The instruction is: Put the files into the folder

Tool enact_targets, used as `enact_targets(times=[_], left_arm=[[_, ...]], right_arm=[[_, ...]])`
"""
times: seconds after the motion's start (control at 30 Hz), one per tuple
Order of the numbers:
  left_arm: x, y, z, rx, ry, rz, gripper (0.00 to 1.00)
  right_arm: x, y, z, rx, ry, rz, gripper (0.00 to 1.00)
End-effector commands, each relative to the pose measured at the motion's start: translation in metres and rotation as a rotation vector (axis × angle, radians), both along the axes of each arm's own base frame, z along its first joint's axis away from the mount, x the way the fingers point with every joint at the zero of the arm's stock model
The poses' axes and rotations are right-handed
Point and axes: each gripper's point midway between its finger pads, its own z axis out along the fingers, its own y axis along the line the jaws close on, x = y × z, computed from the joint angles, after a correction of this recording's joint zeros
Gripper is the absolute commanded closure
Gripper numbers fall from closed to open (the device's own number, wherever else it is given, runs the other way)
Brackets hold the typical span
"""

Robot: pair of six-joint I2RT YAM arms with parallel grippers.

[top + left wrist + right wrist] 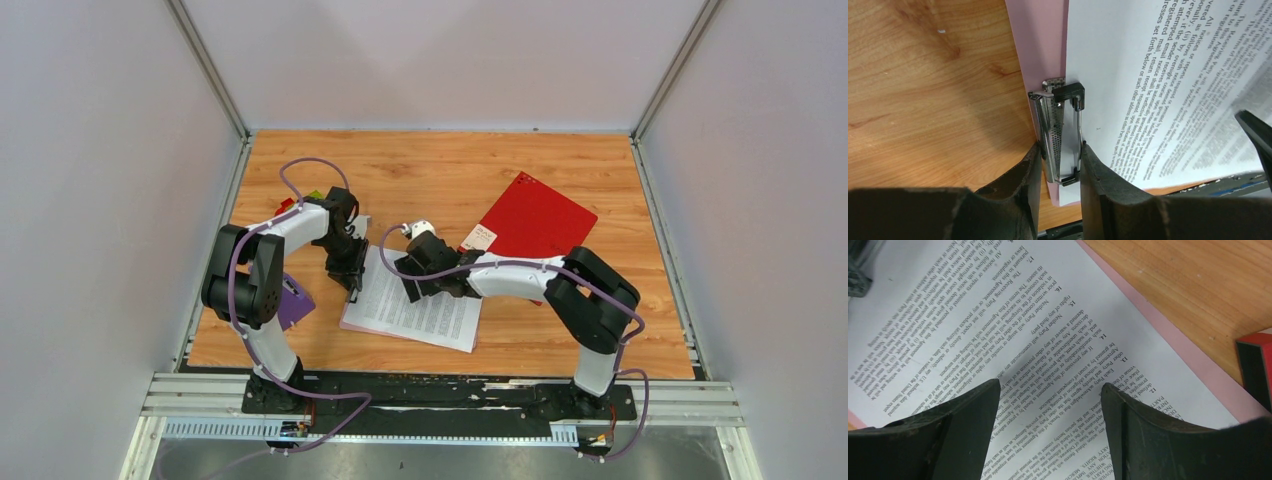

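Observation:
The files [420, 308] are white sheets of dense black print lying on a pink folder [1040, 40] near the table's front middle. A metal spring clip [1058, 130] sits on the folder's edge over the sheets' margin [1158, 75]. My left gripper [1060, 150] is shut on this clip, one finger on each side; in the top view it [350, 275] stands at the sheets' left edge. My right gripper [1050, 387] hangs open just over the printed page [998, 315], nothing between its fingers; from above it [415, 290] is over the sheets' upper middle.
A red folder [530, 220] lies at the back right, its corner near my right gripper [1255, 360]. A purple piece [293, 303] lies by the left arm. Small red and green items [300, 200] sit behind the left arm. Walls close three sides.

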Motion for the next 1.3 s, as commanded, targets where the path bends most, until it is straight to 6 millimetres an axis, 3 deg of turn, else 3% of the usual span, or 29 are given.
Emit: enact_targets(times=[0.0, 0.33, 0.77, 1.07, 1.27], left_arm=[[0.004, 0.0, 0.005, -0.01, -0.04, -0.005, 1.0], [0.007, 0.001, 0.008, 0.001, -0.053, -0.006, 1.0], [0.012, 0.007, 0.013, 0.025, -0.076, 0.012, 1.0], [0.008, -0.013, 0.019, -0.097, -0.061, 0.008, 1.0], [0.002, -0.025, 0.021, -0.175, -0.04, 0.005, 1.0]], right_arm=[[0.008, 0.006, -0.012, -0.024, -0.043, 0.004, 0.27], [-0.013, 0.006, -0.039, -0.034, -0.018, 0.184, 0.34], [-0.008, -0.02, -0.042, -0.09, -0.03, 0.202, 0.37], [-0.017, -0.009, -0.041, -0.06, -0.024, 0.312, 0.38], [-0.02, -0.028, -0.046, -0.124, -0.037, 0.318, 0.38]])
